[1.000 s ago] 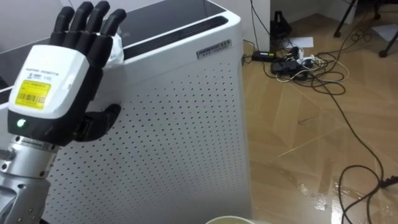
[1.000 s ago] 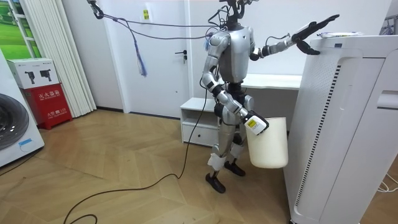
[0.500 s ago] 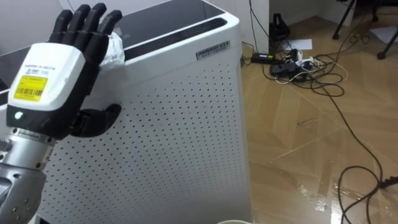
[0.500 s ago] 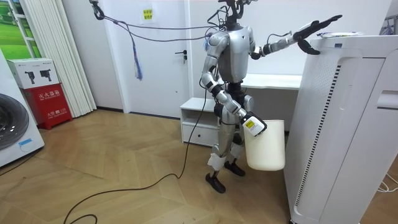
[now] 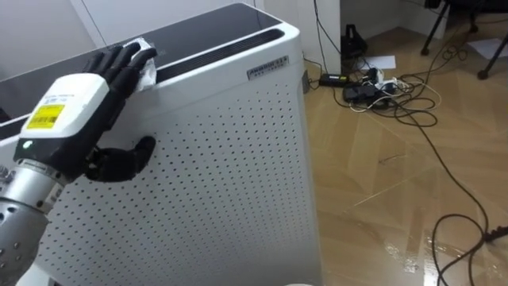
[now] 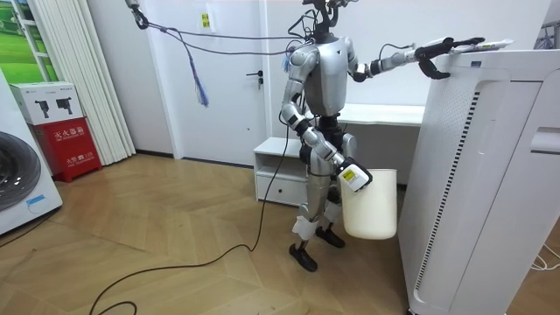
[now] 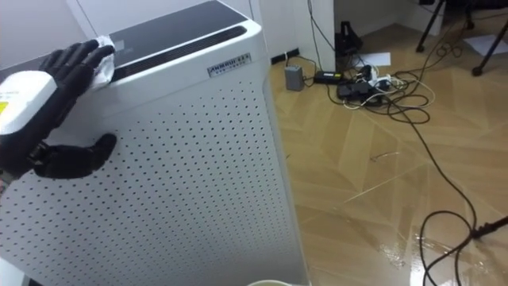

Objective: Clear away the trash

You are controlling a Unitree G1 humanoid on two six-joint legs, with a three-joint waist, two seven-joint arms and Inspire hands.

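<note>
Garbage atop purifier touches outstretched left hand (thumb splayed below).

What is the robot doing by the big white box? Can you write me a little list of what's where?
robot: stands beside a tall white appliance
garbage: crumpled white scrap on the appliance's top edge
left hand: open, raised to the top edge, fingertips at the scrap, thumb against the perforated side
right hand: low in front of the robot, at the rim of a white bin
floor: wood, with a tangle of cables beyond the appliance
</note>
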